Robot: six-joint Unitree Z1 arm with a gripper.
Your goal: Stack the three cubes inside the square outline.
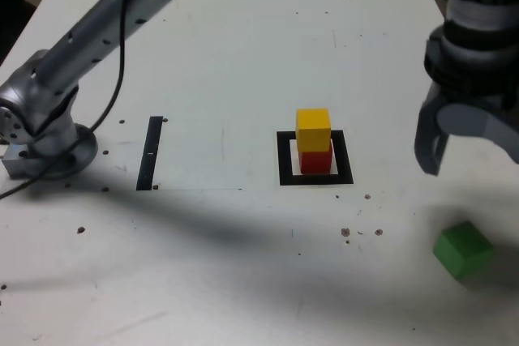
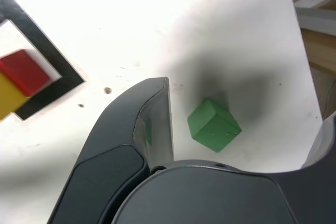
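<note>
The yellow cube sits on top of the red cube, both inside the square outline near the table's middle. In the wrist view the red cube and yellow cube show inside a corner of the outline. The green cube lies alone near the front at the exterior view's right. My gripper hangs open above and behind it. From the wrist, the green cube lies on the table between the wide-spread fingers of the gripper, untouched.
A thin black strip lies on the table at the exterior view's left, near the arm's base and its cable. The table's edge runs close beyond the green cube. Small dark specks dot the surface.
</note>
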